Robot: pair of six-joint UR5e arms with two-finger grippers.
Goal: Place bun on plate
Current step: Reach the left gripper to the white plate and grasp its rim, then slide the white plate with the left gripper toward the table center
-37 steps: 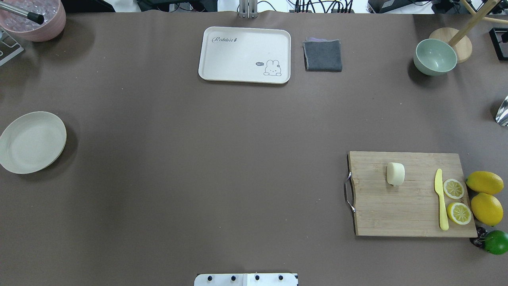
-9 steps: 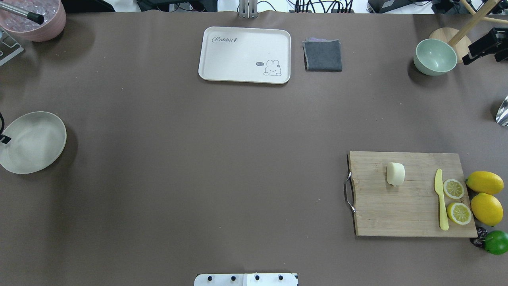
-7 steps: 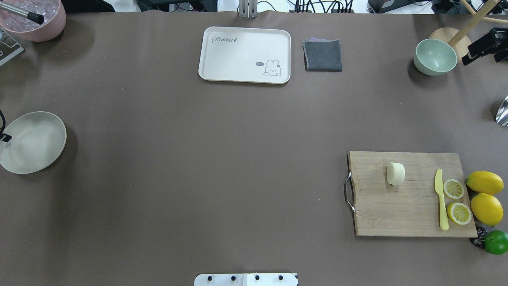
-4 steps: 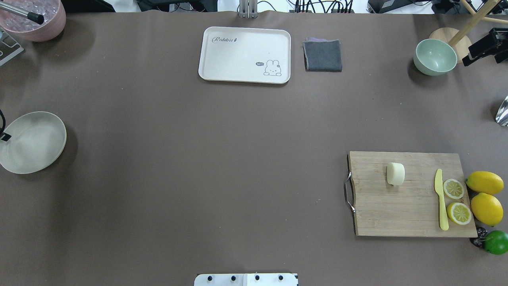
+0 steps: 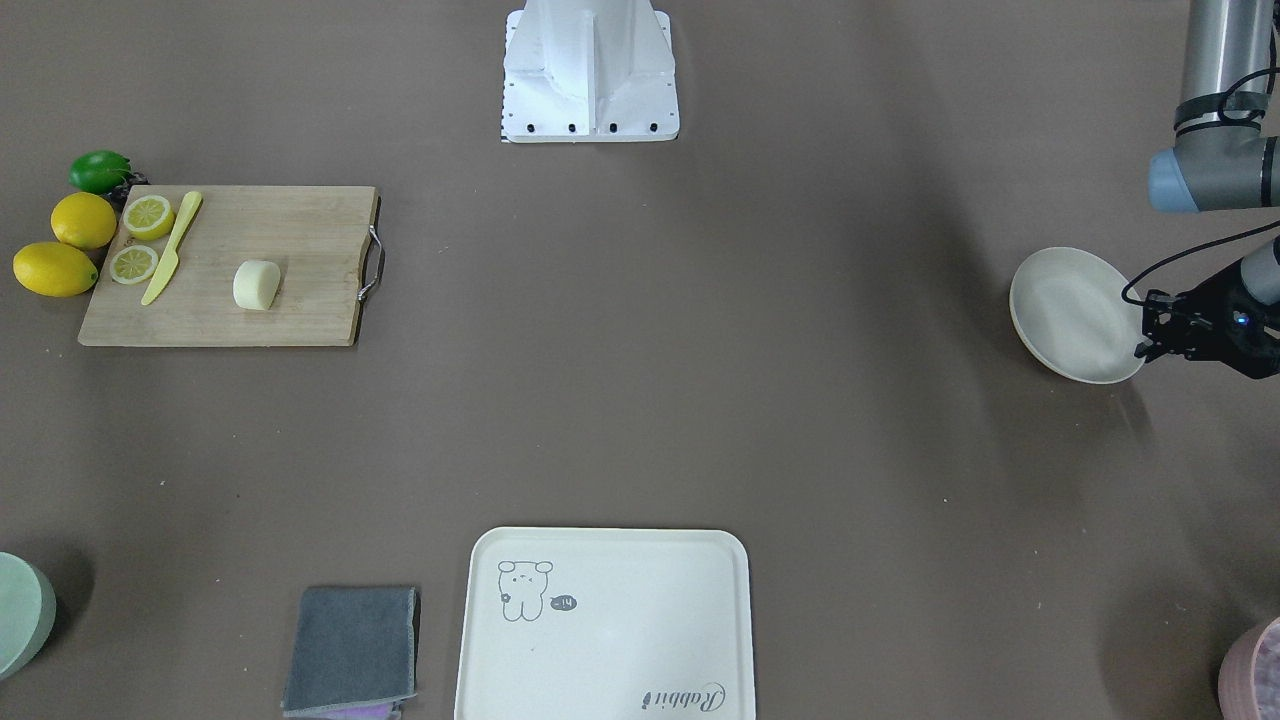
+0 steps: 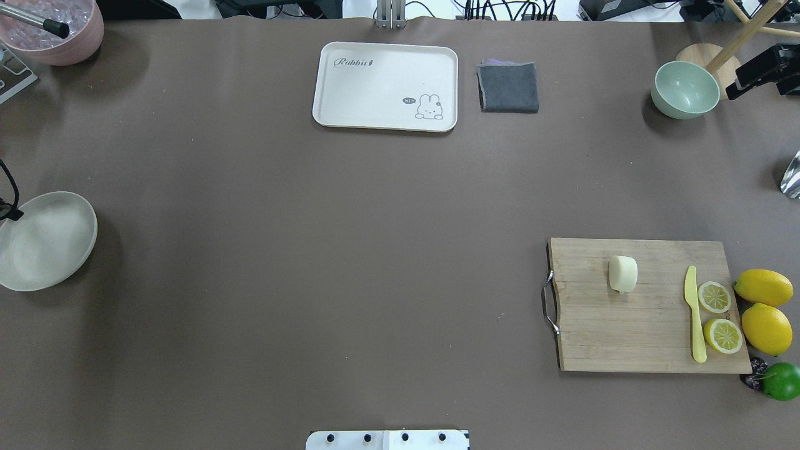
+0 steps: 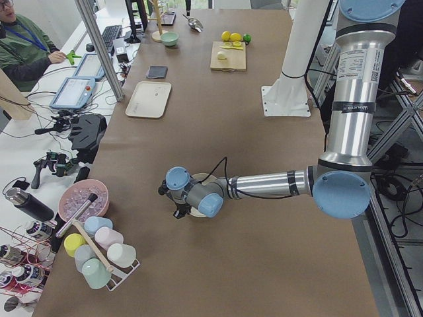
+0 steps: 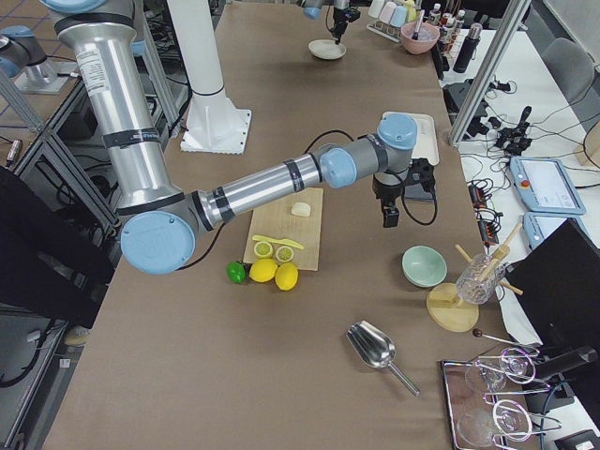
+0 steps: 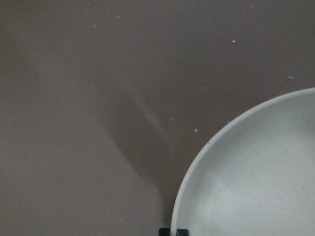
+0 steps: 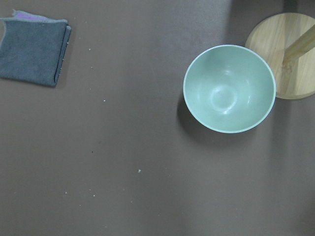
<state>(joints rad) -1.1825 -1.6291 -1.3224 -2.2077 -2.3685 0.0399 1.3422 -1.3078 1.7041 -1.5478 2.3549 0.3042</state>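
The pale cream bun [image 6: 623, 274] [image 5: 257, 284] lies on a wooden cutting board [image 6: 625, 337] at the right front, with no gripper near it. The round off-white plate [image 6: 47, 240] [image 5: 1070, 315] sits at the table's far left edge and looks slightly tilted. My left gripper [image 5: 1148, 335] is at the plate's outer rim, and in the left wrist view its fingertips [image 9: 173, 231] close on that rim [image 9: 197, 172]. My right gripper [image 6: 740, 87] [image 8: 388, 220] hovers at the back right beside the pale green bowl [image 6: 685, 89]. Its fingers are open.
On the board lie a yellow knife [image 6: 694, 319] and two lemon halves [image 6: 714, 297]. Whole lemons [image 6: 764, 287] and a lime [image 6: 781, 381] sit beside it. At the back are a cream tray [image 6: 385, 86], a grey cloth [image 6: 509, 87] and a pink bowl [image 6: 53, 28].
The plate has shifted toward the robot and the left table edge, with the left gripper at its rim. The bun and the right gripper have hardly moved.
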